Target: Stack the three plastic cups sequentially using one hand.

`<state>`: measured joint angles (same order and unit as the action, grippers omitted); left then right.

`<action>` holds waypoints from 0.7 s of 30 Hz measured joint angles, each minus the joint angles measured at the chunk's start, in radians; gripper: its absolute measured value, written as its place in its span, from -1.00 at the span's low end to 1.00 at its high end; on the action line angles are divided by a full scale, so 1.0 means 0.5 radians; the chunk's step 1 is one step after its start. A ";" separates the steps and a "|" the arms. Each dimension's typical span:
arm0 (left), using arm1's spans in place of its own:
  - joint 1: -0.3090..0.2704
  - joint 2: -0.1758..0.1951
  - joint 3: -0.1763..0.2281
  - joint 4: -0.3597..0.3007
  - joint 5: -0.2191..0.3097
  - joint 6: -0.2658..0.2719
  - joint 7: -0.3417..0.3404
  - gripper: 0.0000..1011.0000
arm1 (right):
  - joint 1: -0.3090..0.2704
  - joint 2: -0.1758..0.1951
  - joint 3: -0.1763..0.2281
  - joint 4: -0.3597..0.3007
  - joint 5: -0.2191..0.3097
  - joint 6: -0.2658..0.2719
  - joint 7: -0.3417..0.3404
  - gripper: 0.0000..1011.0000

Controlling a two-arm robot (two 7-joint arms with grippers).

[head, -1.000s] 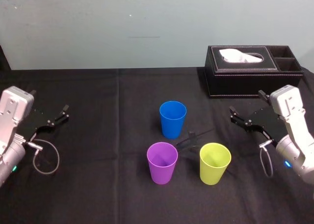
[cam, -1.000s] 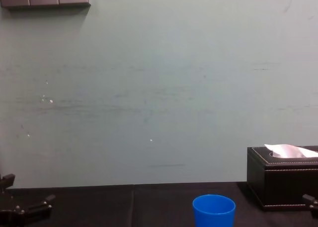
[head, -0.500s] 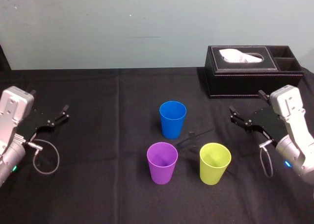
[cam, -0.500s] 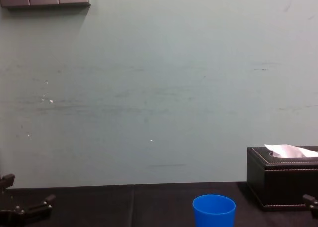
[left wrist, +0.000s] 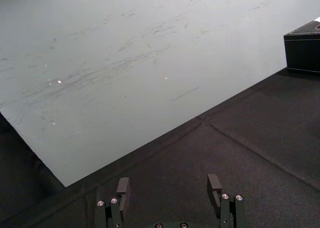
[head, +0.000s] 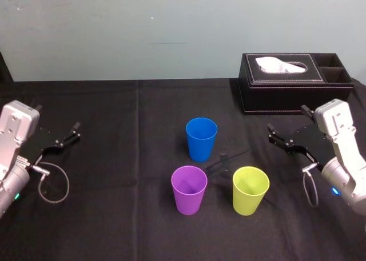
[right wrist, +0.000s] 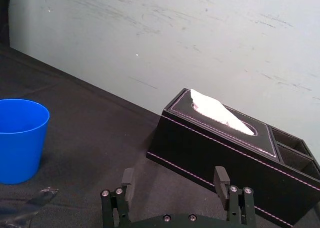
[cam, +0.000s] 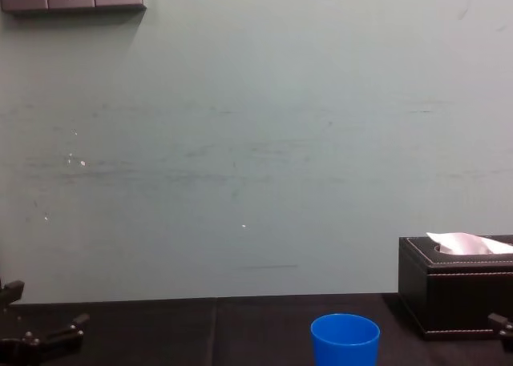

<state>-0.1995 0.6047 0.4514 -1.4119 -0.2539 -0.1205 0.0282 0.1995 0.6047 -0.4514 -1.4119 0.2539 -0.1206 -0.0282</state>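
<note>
Three plastic cups stand upright and apart in the middle of the black table. The blue cup [head: 201,138] is farthest back, the purple cup [head: 189,189] is front left and the lime cup [head: 250,189] is front right. The blue cup also shows in the chest view [cam: 345,339] and the right wrist view [right wrist: 20,138]. My right gripper [head: 287,124] hovers open and empty to the right of the cups, apart from them; its fingers [right wrist: 221,175] are spread wide. My left gripper [head: 56,118] is parked open at the far left, holding nothing [left wrist: 168,185].
A black tissue box [head: 294,81] with white tissue stands at the back right, behind the right gripper. A scrap of clear tape [head: 226,161] lies between the blue and lime cups. A pale green wall [cam: 256,142] rises behind the table.
</note>
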 joint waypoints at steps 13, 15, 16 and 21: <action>0.000 0.000 0.000 0.000 0.000 0.000 0.000 1.00 | 0.000 0.000 0.000 0.000 0.000 0.000 0.000 0.98; 0.000 0.000 0.000 0.000 0.000 0.000 0.000 1.00 | 0.000 0.000 0.000 0.000 0.000 0.000 0.000 0.98; 0.000 0.000 0.000 0.000 0.000 0.000 0.000 1.00 | 0.000 0.000 0.000 0.000 0.000 0.000 0.000 0.98; 0.000 0.000 0.000 0.000 0.000 0.000 0.000 1.00 | -0.012 -0.014 0.030 -0.016 0.016 0.000 0.021 0.98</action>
<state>-0.1995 0.6047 0.4514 -1.4120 -0.2539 -0.1205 0.0283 0.1936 0.5975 -0.4363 -1.4200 0.2618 -0.1205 -0.0178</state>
